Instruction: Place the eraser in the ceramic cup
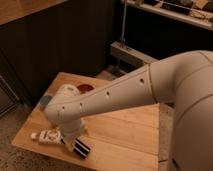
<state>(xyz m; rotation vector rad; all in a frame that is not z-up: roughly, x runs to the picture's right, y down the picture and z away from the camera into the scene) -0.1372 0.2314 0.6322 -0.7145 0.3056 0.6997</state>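
Note:
The eraser (82, 148), a long black block with pale stripes, lies near the front left edge of the wooden table (125, 135); only its right end shows from under my arm. The ceramic cup (45, 100), light blue, peeks out at the table's left edge behind my wrist. My gripper (68, 138) hangs down from the white wrist, right over the left end of the eraser, next to the white tube.
A white labelled tube (46, 135) lies left of the eraser by the front edge. An orange-red bowl (86, 88) stands at the back of the table. My big white arm (130, 92) spans the table from the right. Dark shelving stands behind.

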